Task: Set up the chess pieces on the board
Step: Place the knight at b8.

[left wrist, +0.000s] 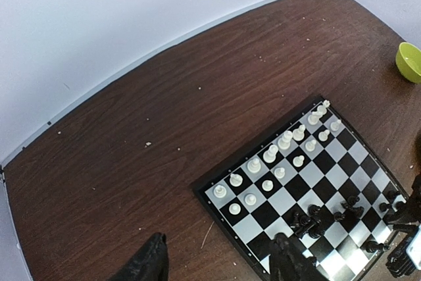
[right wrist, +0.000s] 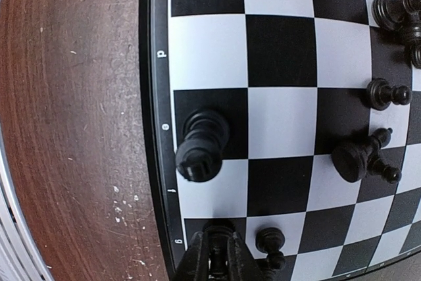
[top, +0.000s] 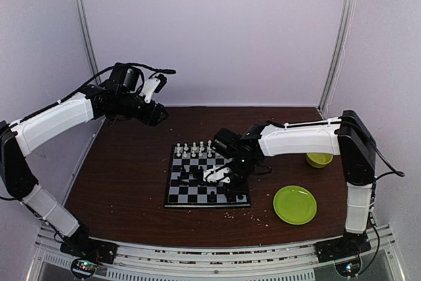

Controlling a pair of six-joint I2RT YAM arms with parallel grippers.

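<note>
Right wrist — claw (right wrist: pixel 216 233) low over the board (right wrist: pixel 276 51).

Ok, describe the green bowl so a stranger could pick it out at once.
Start at the brown table and look right of the chessboard, where two lime-green dishes sit. The bowl is the farther one, peeking out under the white forearm of the right arm. Unlike the flat plate nearer the front edge, it is smaller and deep-sided.

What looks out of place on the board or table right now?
The black chess pieces are bunched unevenly on the board, unlike the white pieces' tidy rows. Also, pale crumbs litter the table near the green plate.
</note>
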